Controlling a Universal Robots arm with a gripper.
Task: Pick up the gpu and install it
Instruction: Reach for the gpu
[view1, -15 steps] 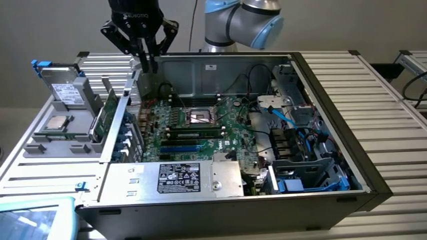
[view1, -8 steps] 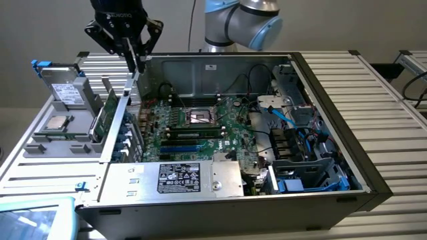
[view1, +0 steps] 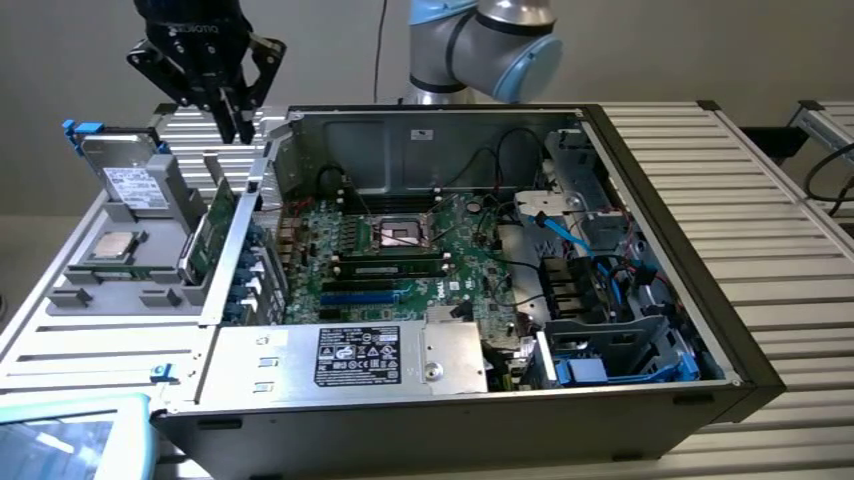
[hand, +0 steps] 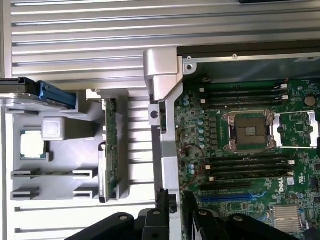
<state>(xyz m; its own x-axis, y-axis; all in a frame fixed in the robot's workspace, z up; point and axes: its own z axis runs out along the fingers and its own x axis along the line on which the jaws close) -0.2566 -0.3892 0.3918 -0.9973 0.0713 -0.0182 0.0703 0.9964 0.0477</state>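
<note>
Edgewise, gpu (view1: 208, 236) (hand: 111, 145), thin green card, standing in grey tray (view1: 70, 282) (hand: 50, 182)

A black gripper (view1: 236, 122) is seen up high, above the far end of the gpu (view1: 208, 232). The gpu is stood on its edge in a grey holder (view1: 74, 290), just beside the outer wall of the open computer case (view1: 467, 430). A square chip (view1: 114, 245) is laid flat in the same holder, and a drive (view1: 134, 186) is stood up behind it. A big green motherboard (view1: 387, 255) is seen inside the case. Everything is set on a table (view1: 761, 150) made of metal slats.
</note>
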